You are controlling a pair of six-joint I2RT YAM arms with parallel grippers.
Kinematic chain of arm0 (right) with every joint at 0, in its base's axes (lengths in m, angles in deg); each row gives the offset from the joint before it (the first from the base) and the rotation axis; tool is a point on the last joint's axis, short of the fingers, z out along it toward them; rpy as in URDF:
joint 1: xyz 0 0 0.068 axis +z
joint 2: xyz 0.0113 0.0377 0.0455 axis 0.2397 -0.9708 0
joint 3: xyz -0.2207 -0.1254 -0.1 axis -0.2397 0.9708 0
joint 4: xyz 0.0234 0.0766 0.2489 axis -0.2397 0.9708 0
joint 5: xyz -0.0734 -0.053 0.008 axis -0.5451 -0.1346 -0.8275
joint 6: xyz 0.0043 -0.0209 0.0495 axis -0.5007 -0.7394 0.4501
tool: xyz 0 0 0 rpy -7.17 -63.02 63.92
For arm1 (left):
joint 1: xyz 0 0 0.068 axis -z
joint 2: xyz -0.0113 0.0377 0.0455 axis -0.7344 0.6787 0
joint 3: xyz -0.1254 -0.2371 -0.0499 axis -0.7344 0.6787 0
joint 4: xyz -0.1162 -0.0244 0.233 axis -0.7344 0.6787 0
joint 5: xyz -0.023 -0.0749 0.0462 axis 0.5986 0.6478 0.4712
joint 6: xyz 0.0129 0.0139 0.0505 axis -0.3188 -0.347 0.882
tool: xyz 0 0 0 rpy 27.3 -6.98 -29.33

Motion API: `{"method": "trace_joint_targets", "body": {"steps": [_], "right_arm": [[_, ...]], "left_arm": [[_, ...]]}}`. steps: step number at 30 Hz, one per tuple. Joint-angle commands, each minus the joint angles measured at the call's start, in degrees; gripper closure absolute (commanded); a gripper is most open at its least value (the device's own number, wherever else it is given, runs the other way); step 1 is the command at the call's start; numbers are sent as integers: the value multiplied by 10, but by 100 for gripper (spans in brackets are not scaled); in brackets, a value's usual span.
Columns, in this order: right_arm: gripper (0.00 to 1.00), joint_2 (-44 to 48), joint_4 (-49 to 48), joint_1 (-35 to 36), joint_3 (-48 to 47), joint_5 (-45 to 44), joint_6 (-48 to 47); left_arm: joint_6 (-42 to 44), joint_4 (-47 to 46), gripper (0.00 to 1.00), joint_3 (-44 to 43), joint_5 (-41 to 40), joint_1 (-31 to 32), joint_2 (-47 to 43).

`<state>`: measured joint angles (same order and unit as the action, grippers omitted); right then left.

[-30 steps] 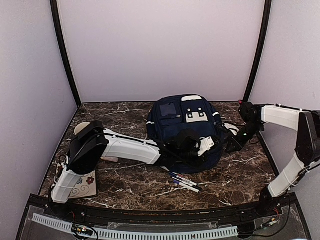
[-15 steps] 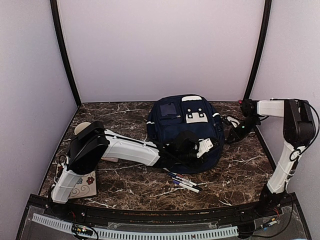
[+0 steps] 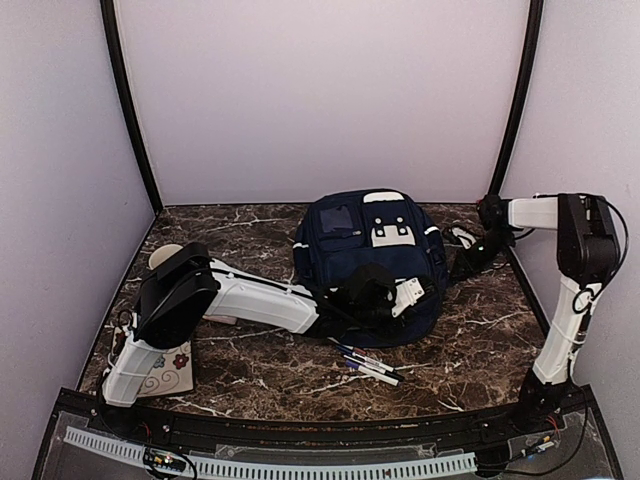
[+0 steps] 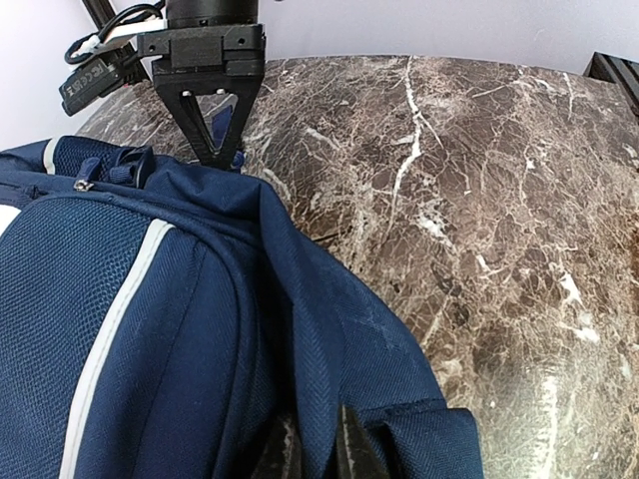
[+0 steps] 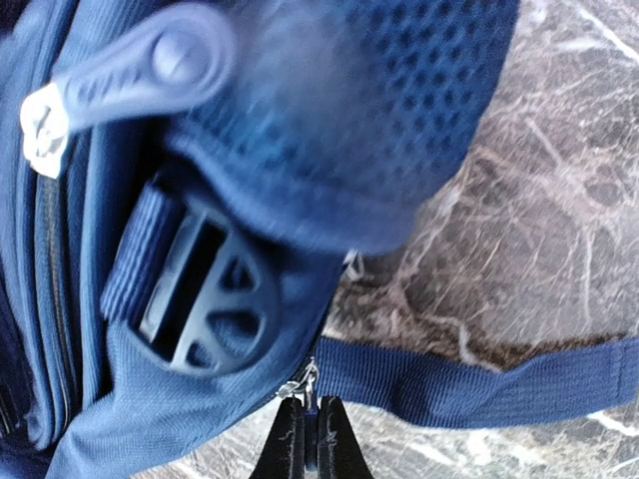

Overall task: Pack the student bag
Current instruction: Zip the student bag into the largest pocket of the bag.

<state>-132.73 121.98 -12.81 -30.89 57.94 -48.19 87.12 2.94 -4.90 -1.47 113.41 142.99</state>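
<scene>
Lying face-up toward the back of the marble table (image 3: 230,350), the student bag (image 3: 350,255) runs its long axis near to far, white patch (image 3: 392,233) at the far end. Left gripper (image 4: 312,447) pinches a fold of navy fabric at the near edge. Right gripper (image 5: 308,439) is clamped on a metal zipper pull (image 5: 311,382) on the bag's right side.

Brown white-veined marble tabletop (image 3: 250,365), plain pale lilac walls (image 3: 320,90), black corner posts (image 3: 128,110), even light
</scene>
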Motion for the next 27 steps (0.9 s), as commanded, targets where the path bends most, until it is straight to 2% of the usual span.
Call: {"method": "trace_joint_targets", "body": {"steps": [1,10,15,17,19,21,25,27], "right_arm": [[100,-20,-59,-21,-34,-37,32],[100,-18,-83,-21,-35,-55,45],[97,-14,-82,-21,-39,-59,50],[93,-2,-83,-22,-35,-59,51],[85,14,-80,-21,-31,-60,52],[77,32,-68,-22,-33,-61,54],[71,89,-44,-22,-28,-57,58],[69,116,-32,-22,-26,-48,58]], "left_arm": [[-11,15,100,17,27,5,-43],[-11,6,99,21,22,6,-44],[-12,-2,96,17,21,6,-43],[-12,-2,93,12,19,6,-43],[-11,4,91,2,14,6,-44],[-16,18,87,-14,8,6,-43],[-23,45,68,-48,-5,6,-51],[-24,50,62,-55,-7,5,-61]]}}
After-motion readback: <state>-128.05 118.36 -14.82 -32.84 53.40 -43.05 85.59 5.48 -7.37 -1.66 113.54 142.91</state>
